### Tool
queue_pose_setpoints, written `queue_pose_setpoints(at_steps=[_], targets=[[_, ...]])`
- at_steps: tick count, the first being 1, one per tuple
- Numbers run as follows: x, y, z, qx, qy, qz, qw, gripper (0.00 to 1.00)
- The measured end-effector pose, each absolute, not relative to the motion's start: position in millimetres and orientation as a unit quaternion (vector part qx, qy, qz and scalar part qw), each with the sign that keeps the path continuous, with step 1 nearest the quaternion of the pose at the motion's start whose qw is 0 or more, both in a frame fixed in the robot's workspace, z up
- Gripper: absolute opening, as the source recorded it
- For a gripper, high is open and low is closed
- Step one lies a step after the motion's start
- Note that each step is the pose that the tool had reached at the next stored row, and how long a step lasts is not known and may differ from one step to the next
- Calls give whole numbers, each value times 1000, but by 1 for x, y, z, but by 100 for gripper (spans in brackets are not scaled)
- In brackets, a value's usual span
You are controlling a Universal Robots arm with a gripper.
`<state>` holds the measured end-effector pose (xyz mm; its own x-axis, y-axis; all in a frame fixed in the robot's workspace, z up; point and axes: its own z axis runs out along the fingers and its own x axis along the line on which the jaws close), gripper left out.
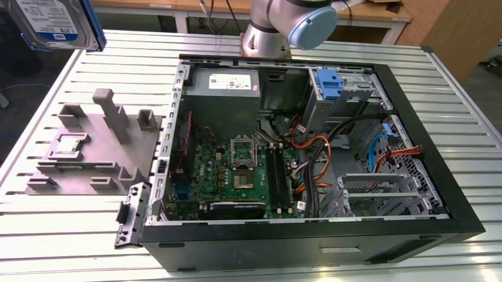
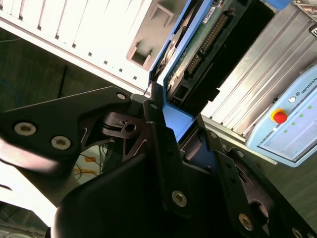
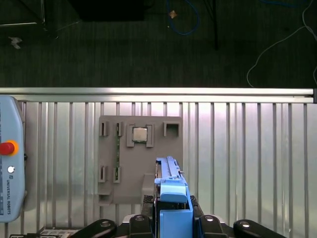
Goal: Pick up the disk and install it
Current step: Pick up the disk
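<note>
— Where is the flat silver-grey hard disk with the white-and-blue label and blue side rails (image 1: 51,20)?

— Off the ribbed aluminium counter (image 1: 70,235). It is up in the air in the exterior view's upper left corner, with its label face turned toward that camera. It is well apart from the open black computer case (image 1: 439,176).

— And the black pincer (image 3: 173,225)?

— It is clamped on the disk. In the second wrist view a black finger (image 2: 161,144) presses one side of the blue-railed end. The disk's green circuit board (image 2: 198,47) runs away from the grasp. In the first wrist view the disk (image 3: 173,196) shows edge-on, sticking out from between the two black fingers.

— What lies under it?

— A grey moulded fixture plate (image 3: 141,163) sits on the counter. The disk's far end overlaps the plate's edge in the first wrist view. A small square silver chip (image 3: 139,135) rests in one of the plate's pockets.

— Anything else around?

— A pale blue control pendant with a red button (image 3: 10,158) lies on the counter beside the plate. Inside the case are a green motherboard (image 1: 235,167), orange and black cables, and a tall blue plastic bracket (image 1: 331,85) in the far drive bay. The arm's grey-and-blue joint (image 1: 290,23) rises behind the case.
</note>
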<state>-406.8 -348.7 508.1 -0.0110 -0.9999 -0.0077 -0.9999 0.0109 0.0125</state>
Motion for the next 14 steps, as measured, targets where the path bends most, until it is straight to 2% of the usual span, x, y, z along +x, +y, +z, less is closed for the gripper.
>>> queue_pose_setpoints(at_steps=[14], targets=[[-390, -356, 508, 703, -711, -7, 2, 36]])
